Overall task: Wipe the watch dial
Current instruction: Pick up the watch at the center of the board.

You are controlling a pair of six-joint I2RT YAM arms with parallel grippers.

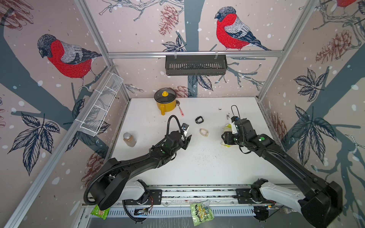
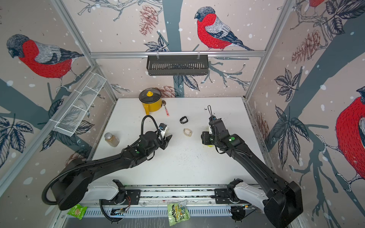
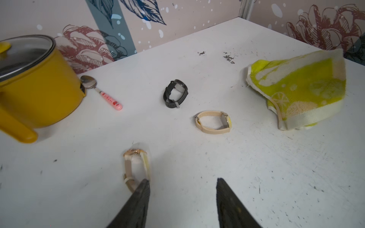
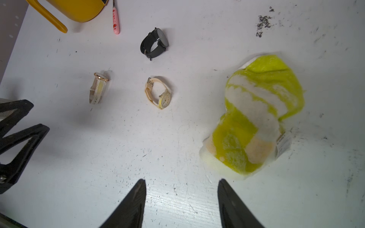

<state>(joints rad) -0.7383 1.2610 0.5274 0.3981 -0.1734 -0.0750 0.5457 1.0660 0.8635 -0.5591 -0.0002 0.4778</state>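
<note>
Bench [image 4: 138, 138], white, scuffed; three watches lying on it, none touching another: black watch [image 4: 155, 43] towards the rear, cream watch [image 4: 158, 92] mid-bench, gold-rimmed watch [image 3: 136, 163] just beside the left gripper [image 3: 182, 180]; that gripper's jaws apart, empty; right gripper [image 4: 181, 180] likewise spread, empty, beside the crumpled yellow-green cloth [image 4: 254, 118]; yellow pot [image 1: 165, 102] and spoon [image 3: 102, 94] at the rear.

A watch [image 1: 204, 132] lies left of the cloth [image 1: 227, 128].
</note>
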